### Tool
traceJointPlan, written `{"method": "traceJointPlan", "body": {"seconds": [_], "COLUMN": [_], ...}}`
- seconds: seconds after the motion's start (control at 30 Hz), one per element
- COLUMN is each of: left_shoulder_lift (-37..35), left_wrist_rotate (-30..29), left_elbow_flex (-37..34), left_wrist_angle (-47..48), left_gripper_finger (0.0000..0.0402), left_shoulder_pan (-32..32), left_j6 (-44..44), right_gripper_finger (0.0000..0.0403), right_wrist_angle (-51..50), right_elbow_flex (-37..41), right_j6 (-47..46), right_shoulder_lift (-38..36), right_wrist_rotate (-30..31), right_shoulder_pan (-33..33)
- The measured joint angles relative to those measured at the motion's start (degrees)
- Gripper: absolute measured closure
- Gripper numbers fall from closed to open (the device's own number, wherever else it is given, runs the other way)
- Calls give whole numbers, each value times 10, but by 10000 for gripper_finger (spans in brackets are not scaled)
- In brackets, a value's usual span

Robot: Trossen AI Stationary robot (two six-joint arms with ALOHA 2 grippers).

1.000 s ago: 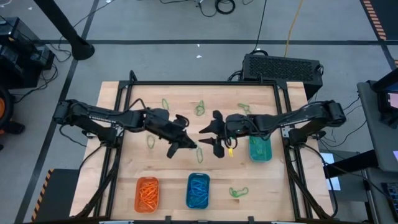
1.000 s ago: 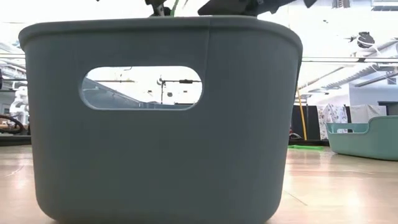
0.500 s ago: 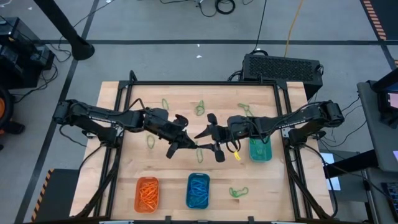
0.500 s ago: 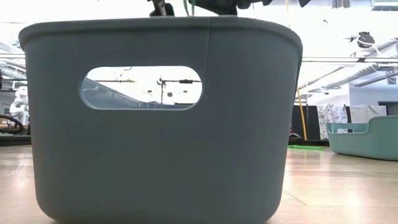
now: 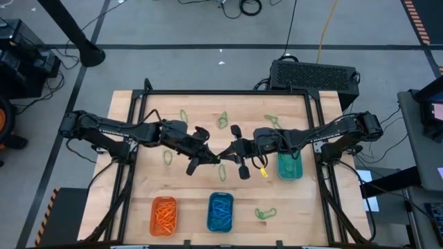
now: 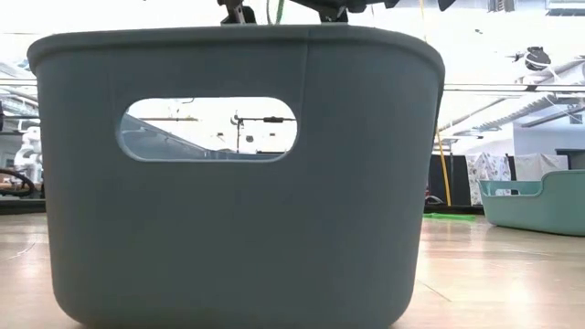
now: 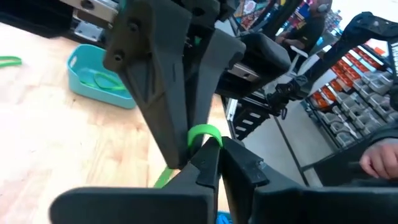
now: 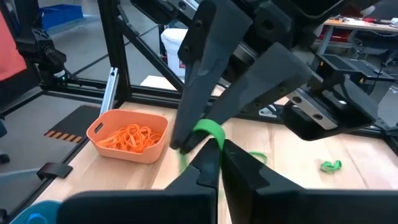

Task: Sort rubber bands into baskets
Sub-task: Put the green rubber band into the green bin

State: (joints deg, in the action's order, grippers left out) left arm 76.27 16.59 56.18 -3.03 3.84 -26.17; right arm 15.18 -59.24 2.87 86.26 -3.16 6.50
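Observation:
Over the middle of the table my left gripper (image 5: 216,160) and my right gripper (image 5: 225,155) meet tip to tip, both shut on one green rubber band (image 7: 200,134). The left wrist view shows my right gripper's fingers (image 7: 168,93) coming down onto that band. Along the near edge stand the orange basket (image 5: 164,214) and the blue basket (image 5: 220,211), each holding bands of its own colour. The teal basket (image 5: 289,166) sits at the right with green bands in it. Several loose green bands lie flat on the wood, one (image 5: 221,171) just below the grippers. My left gripper pinches the green band's loop (image 7: 205,138) between its two fingertips, coming nearly level from the table's left. The band is lifted clear of the table. My right gripper pinches the same band (image 8: 208,130) between its fingertips, coming nearly level from the table's right, opposite the left fingers (image 8: 205,74).
Loose green bands lie at the far side (image 5: 183,115), (image 5: 222,121), (image 5: 271,120), left of centre (image 5: 167,158) and at the near right (image 5: 265,213). A basket wall (image 6: 238,174) fills the low view. A black frame (image 5: 315,138) borders the table.
My right gripper, wide open a second ago with its fingers spread on either side of the left gripper's tip, has rolled and shut on the green band that the left gripper holds. The band stays in the air between the two.

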Motion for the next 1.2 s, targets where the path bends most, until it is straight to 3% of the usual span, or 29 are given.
{"method": "traceJointPlan", "body": {"seconds": [0.27,0.5,0.67,0.9,1.07,1.2], "left_shoulder_lift": [0,0,-17,-33,-22,-14], "left_wrist_rotate": [-4,-6,-24,-177,-199,-193], "left_elbow_flex": [0,0,0,0,0,0], "left_wrist_angle": [10,74,216,412,429,418], "left_gripper_finger": [318,251,240,240,240,240], "left_shoulder_pan": [-1,-25,-72,-142,-218,-267], "left_j6": [4,15,16,43,47,59], "right_gripper_finger": [400,401,402,402,403,403], "right_wrist_angle": [-28,-124,-272,-573,-761,-831], "right_elbow_flex": [0,0,0,-1,-1,7], "right_j6": [-2,-23,-99,-217,-296,-373], "right_shoulder_lift": [-7,-52,-108,-171,-184,-184], "right_wrist_rotate": [3,1,5,22,50,47], "right_shoulder_pan": [-1,0,-6,-28,-37,-38]}}
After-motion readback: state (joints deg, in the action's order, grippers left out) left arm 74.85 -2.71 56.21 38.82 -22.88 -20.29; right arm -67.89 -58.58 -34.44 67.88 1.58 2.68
